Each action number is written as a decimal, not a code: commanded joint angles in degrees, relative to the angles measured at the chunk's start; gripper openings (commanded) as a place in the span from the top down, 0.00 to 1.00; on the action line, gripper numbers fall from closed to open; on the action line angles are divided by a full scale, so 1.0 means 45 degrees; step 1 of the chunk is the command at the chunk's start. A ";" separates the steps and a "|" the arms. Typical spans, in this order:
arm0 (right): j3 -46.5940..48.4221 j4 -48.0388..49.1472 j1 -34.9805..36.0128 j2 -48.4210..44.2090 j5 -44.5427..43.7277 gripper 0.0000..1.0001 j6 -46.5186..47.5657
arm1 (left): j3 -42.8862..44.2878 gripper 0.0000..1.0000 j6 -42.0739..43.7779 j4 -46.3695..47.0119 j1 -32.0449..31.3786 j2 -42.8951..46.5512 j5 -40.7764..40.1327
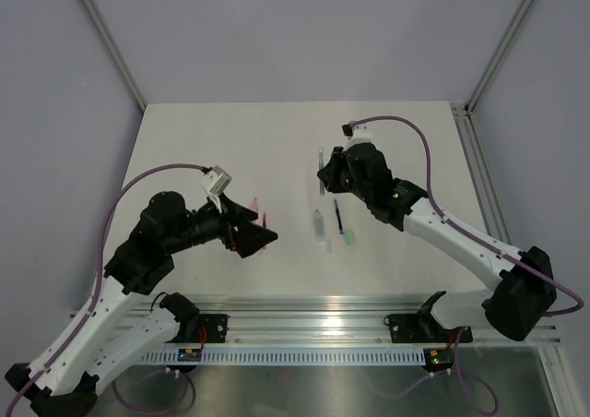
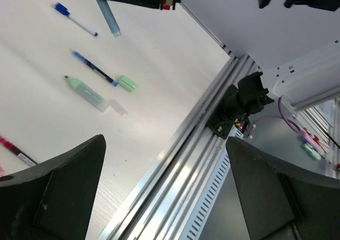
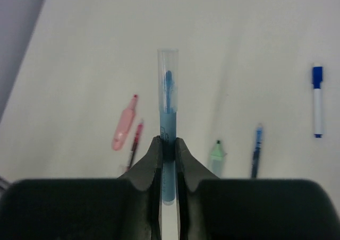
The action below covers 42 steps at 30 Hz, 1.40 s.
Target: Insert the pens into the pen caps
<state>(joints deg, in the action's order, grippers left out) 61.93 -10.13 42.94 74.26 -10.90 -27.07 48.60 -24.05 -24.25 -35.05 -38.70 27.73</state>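
My right gripper (image 3: 168, 144) is shut on a teal pen (image 3: 168, 99) whose tip sits inside a clear cap; it hangs above the table's middle (image 1: 320, 170). On the table lie a pink marker (image 3: 123, 124), a red pen (image 3: 135, 142), a green-tipped pale tube (image 2: 85, 91), a dark blue pen (image 2: 93, 67), a light green cap (image 2: 127, 83), a whitish cap (image 2: 118, 107) and a white pen with a blue end (image 3: 317, 99). My left gripper (image 1: 265, 228) stands wide open and empty (image 2: 164, 192), its fingers above the pink marker (image 1: 254, 204) and red pen (image 1: 265, 219).
An aluminium rail (image 1: 369, 304) runs along the table's near edge, in front of the left gripper's fingers (image 2: 64, 192). Grey walls and slanted frame posts (image 1: 111, 43) bound the table at the back and sides.
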 commanded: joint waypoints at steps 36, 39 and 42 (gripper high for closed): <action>0.4890 -0.3765 -0.4249 0.9259 0.1113 0.92 0.2949 | -0.0995 0.01 0.1849 -0.1369 0.0113 0.1783 -0.4149; 0.4967 -0.3784 -0.4249 0.9357 0.0976 0.91 0.2949 | -0.0976 0.01 0.1849 -0.1350 0.0113 0.1725 -0.4091; 0.5007 -0.3823 -0.4249 0.9377 0.0839 0.87 0.2929 | -0.1014 0.01 0.1849 -0.1369 0.0113 0.1724 -0.4110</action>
<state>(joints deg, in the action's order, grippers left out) 81.43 -26.55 24.21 116.49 -5.48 -14.28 43.86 -16.67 -31.68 -34.81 -30.63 10.11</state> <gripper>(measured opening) 0.134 0.985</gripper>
